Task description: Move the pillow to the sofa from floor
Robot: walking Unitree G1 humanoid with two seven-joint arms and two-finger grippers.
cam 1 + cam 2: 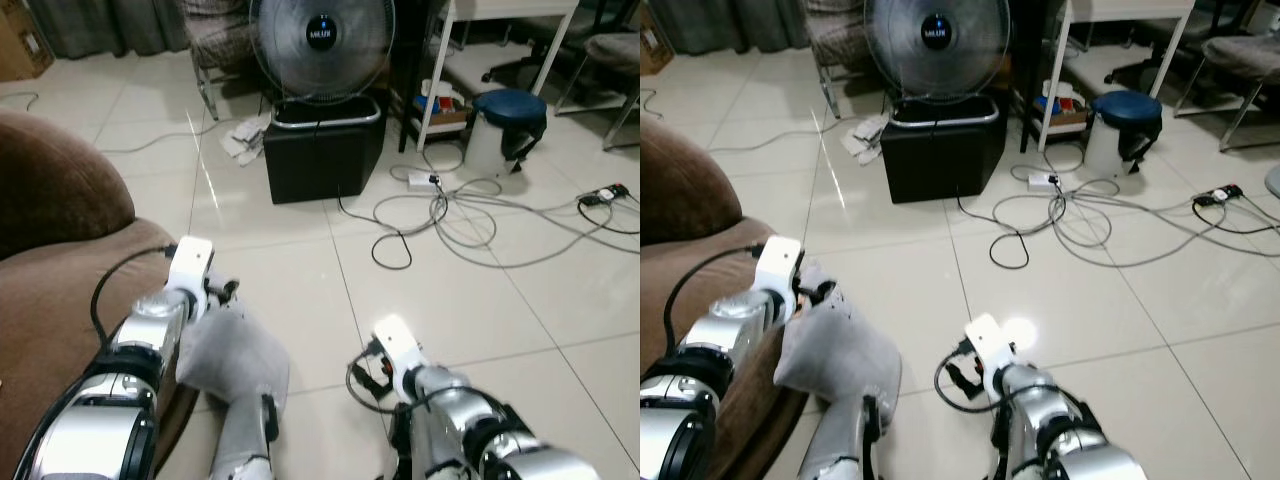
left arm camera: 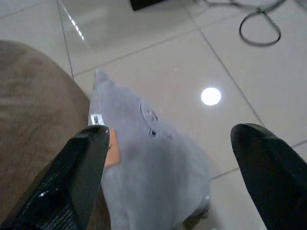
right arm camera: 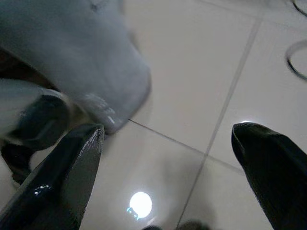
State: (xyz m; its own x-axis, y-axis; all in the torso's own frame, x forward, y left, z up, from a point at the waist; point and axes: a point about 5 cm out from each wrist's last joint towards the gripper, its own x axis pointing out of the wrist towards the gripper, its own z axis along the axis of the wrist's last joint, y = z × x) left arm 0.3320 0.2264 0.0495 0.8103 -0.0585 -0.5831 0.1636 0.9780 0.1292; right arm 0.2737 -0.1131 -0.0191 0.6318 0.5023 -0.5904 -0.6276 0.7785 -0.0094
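The grey pillow (image 1: 235, 365) sits on the tiled floor (image 1: 300, 260), leaning right against the front edge of the brown sofa (image 1: 60, 270), and that sofa is our landmark for everything here. It has not been lifted: in the head views its lower end rests on the tiles just beside the sofa's base, and an orange tag (image 2: 113, 146) shows on the side nearest the sofa.

The left gripper (image 2: 168, 158) hovers directly over the pillow, just off the sofa's edge, its 2 black fingers (image 2: 76, 177) spread wide with the pillow's upper corner between them and nothing clamped. The right gripper (image 3: 168, 158) hangs over the tiles farther from the sofa, on the pillow's far side, its 2 fingers likewise spread apart and empty; the pillow's bottom corner shows just beyond one finger.

So I'd call this the approach-to-grasp step, early in the job, with no hold yet. The next move looks like a drop of the left gripper onto that upper corner and a firm pinch, perhaps with the right closing in from the side away from the sofa. The soft pillow will sag, so it needs a good bite before lifting onto the sofa seat.

Well beyond the sofa stand a fan (image 1: 322, 45) on a black box (image 1: 322, 150) and a tangle of cables (image 1: 470, 215).
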